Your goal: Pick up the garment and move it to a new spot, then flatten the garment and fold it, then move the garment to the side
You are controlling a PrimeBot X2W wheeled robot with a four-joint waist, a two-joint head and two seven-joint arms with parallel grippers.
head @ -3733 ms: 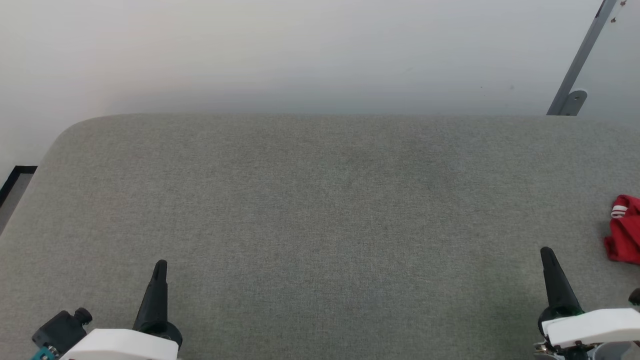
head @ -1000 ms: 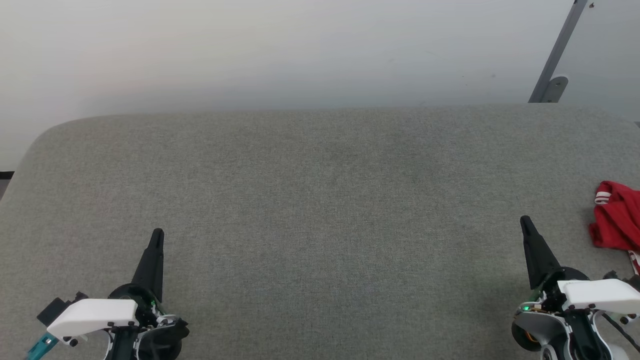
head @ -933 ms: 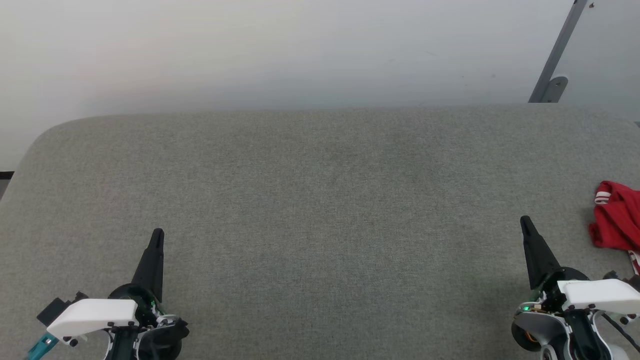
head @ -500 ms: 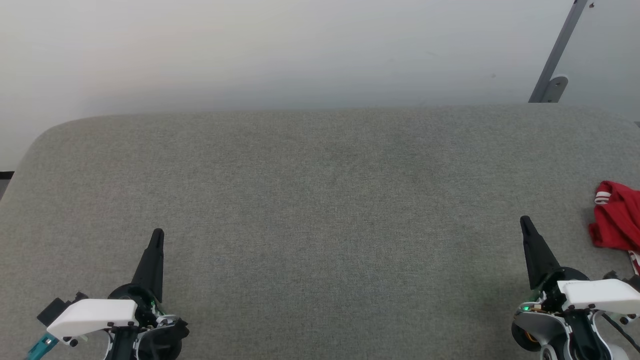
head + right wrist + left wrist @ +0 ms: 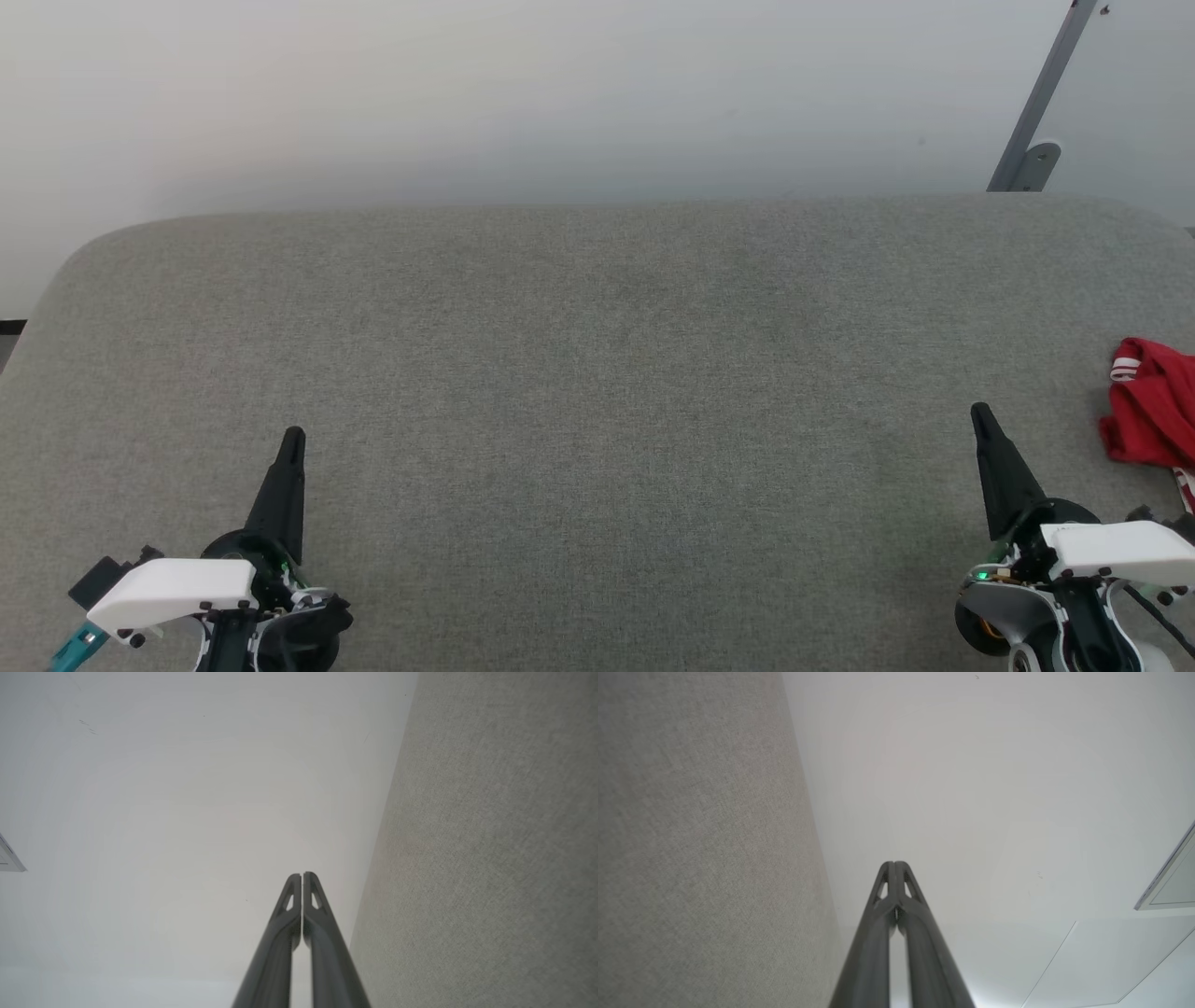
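The garment point(image 5: 1153, 408) is a crumpled red heap with a white-striped sleeve end, lying at the right edge of the head view on the grey felt table point(image 5: 597, 373). My right gripper point(image 5: 980, 417) stands shut a short way to its left, touching nothing. Far off at the lower left, my left gripper point(image 5: 293, 441) is shut and empty as well. In the left wrist view the left gripper point(image 5: 894, 864) has its fingers pressed together, pointing at the white wall. The right gripper point(image 5: 302, 875) looks the same in the right wrist view.
A white wall point(image 5: 560, 93) rises behind the table's rounded far edge. A grey metal bar with a bracket point(image 5: 1036, 112) leans at the upper right. The wide stretch of table between the two grippers is bare felt.
Since the earliest frame the head camera has shifted, so both grippers and the garment sit higher and further left. Over the last second nothing has moved.
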